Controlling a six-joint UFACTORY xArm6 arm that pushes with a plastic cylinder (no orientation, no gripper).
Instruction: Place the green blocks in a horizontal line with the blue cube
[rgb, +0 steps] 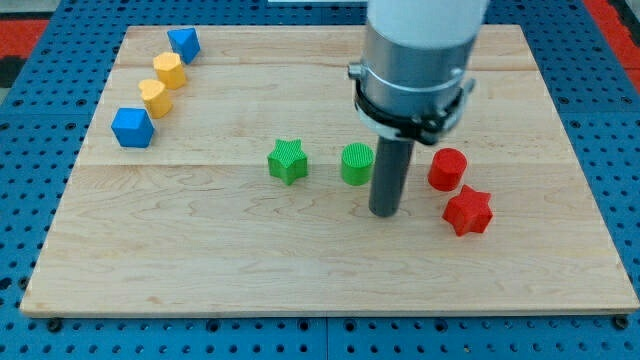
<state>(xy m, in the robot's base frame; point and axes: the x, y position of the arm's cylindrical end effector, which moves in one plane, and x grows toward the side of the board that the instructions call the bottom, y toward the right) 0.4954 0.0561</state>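
Observation:
A green star and a green cylinder lie side by side near the middle of the wooden board. A blue cube sits at the view's left, a little higher than the green blocks. My tip rests on the board just right of and slightly below the green cylinder, close to it; I cannot tell whether they touch. The rod stands between the green cylinder and the red blocks.
A second blue block sits at the top left, with two yellow blocks running diagonally down to the blue cube. A red cylinder and a red star lie right of my tip.

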